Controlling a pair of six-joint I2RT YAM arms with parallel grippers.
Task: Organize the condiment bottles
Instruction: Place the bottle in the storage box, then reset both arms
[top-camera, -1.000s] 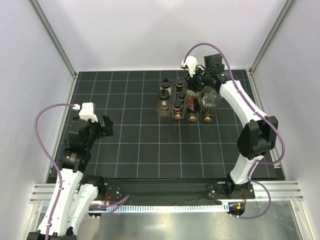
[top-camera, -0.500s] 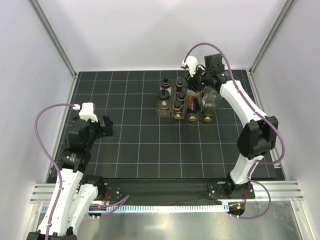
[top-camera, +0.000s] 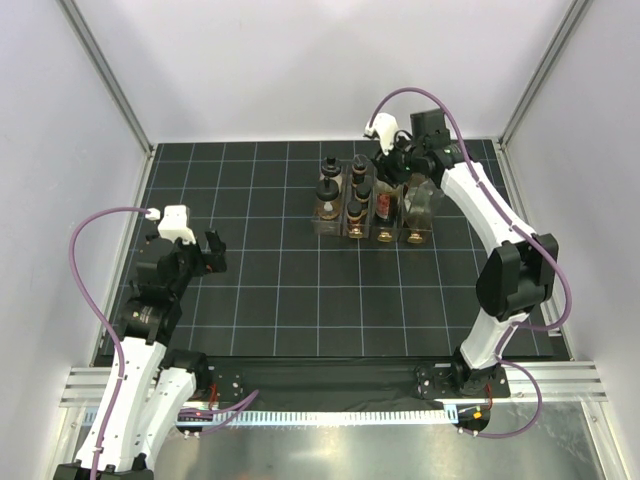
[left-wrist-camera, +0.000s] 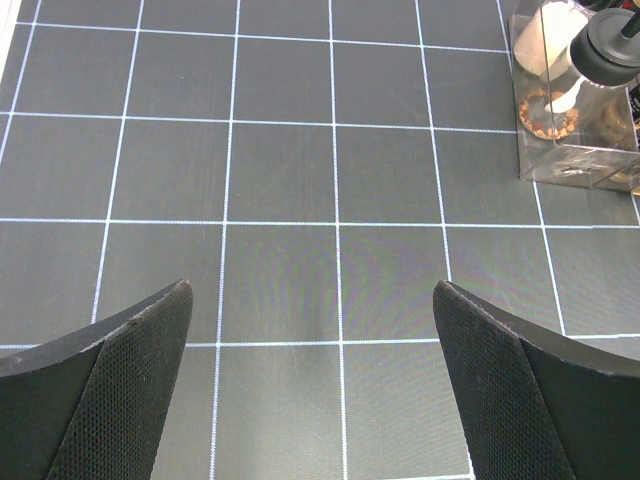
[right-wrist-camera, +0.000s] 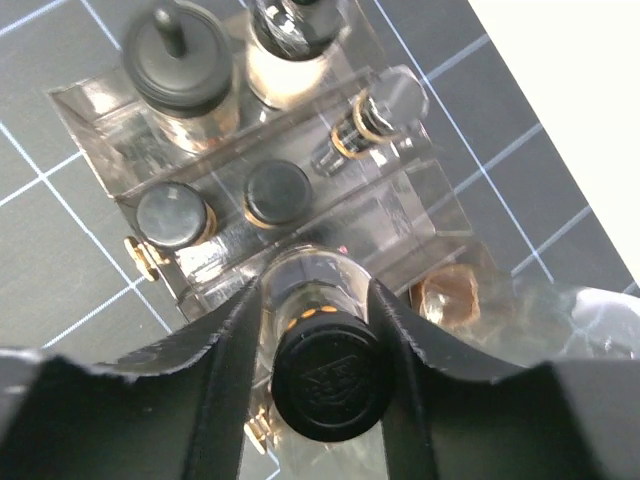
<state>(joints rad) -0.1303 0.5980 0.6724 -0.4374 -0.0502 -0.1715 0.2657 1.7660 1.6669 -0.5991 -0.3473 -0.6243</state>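
Right tool (right-wrist-camera: 316, 292) straddles a tall glass bottle with a black cap (right-wrist-camera: 328, 378), one finger at each shoulder. Whether the fingers press on it or only flank it, cannot tell. Bottle stands upright in the near part of the clear plastic compartment rack (right-wrist-camera: 425, 195); exact compartment unclear. Other capped and spouted bottles (right-wrist-camera: 277, 192) sit in the rack. Left tool (left-wrist-camera: 312, 292) hangs wide open above the dark gridded desk (left-wrist-camera: 280, 170), well apart from the rack.

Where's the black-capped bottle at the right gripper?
Bottom centre of the right wrist view: the black-capped bottle sits between the fingers of the right gripper, at the edge of the clear rack.
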